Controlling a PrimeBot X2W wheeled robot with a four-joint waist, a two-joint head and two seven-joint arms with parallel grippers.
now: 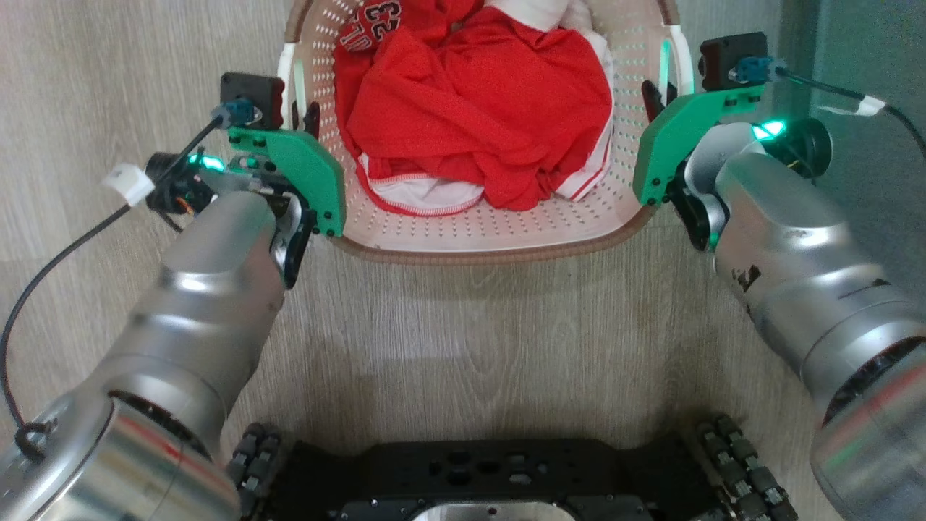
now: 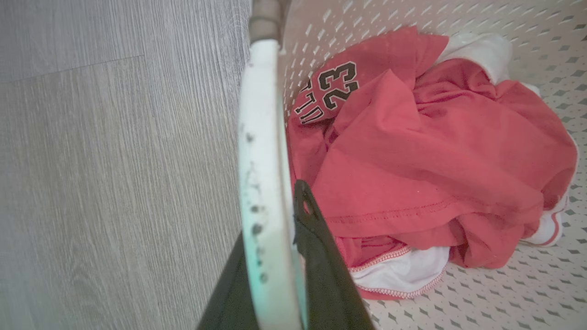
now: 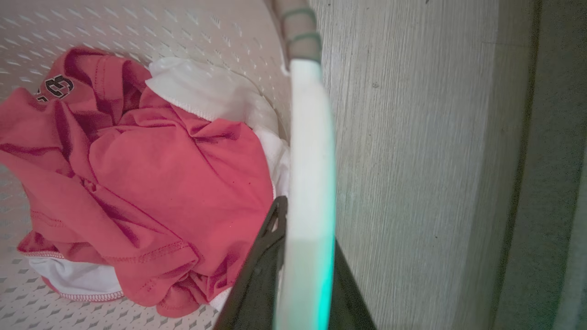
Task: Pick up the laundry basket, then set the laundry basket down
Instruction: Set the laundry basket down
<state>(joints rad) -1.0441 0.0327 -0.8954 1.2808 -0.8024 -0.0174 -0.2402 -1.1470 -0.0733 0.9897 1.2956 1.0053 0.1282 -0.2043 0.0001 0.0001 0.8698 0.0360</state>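
I have left tool (image 2: 270, 220) and right tool (image 3: 308, 224) each pinched narrow on a white side handle (image 2: 263, 137) of the cream perforated plastic laundry basket (image 1: 492, 231) between them.

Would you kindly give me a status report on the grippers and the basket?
Left gripper shut on left handle, right gripper shut on right handle. Laundry basket upright, red and white clothes inside. Grey panel off its right side, apart.

Cream perforated laundry basket (image 1: 492, 224), brown possibly woven rim (image 1: 492, 255), red-and-white clothes (image 1: 477, 108).
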